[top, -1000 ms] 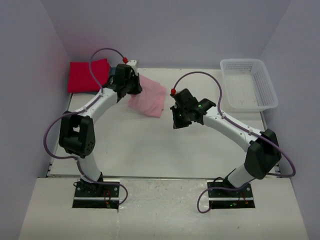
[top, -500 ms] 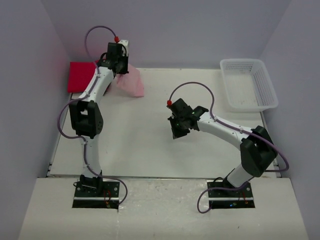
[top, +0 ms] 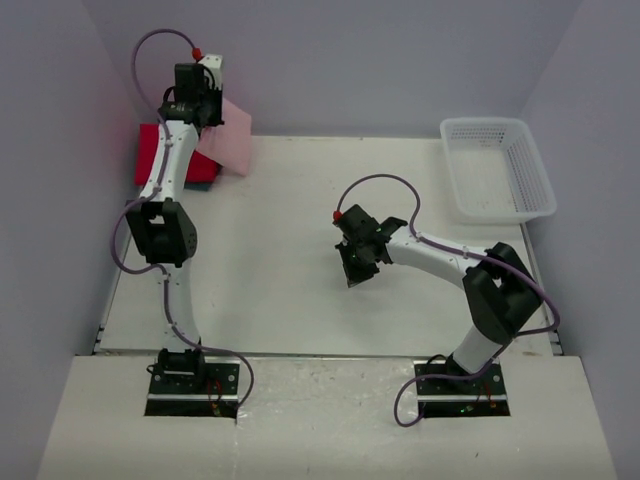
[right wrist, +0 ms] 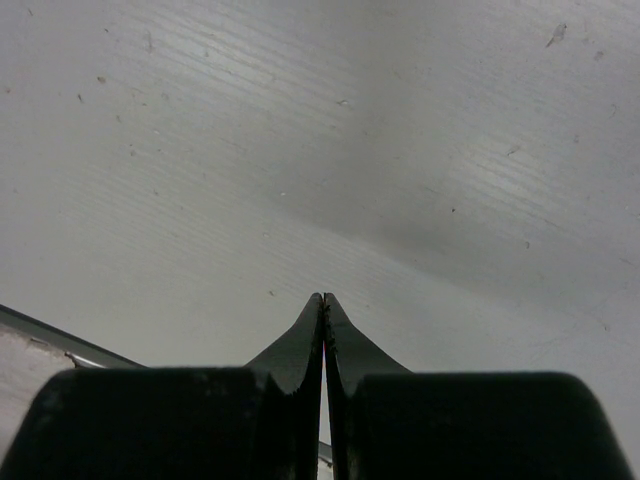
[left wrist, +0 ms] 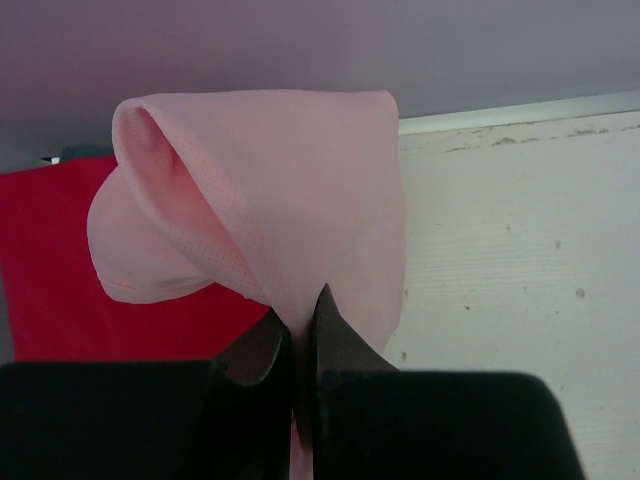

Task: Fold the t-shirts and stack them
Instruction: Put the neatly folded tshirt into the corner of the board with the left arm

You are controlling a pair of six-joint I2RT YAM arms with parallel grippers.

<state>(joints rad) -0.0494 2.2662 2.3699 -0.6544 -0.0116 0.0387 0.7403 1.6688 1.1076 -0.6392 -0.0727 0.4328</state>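
Left gripper [left wrist: 298,300] pinching pale pink t-shirt [left wrist: 280,190], hanging at upper left over red t-shirt [left wrist: 60,270]. Right gripper [right wrist: 323,305] pressed together, empty, right of centre.

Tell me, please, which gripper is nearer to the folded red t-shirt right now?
Left. The left gripper, shut on the pink t-shirt, hangs close by the red t-shirt in the far-left corner; the right gripper, shut and empty, hovers far off to its right.
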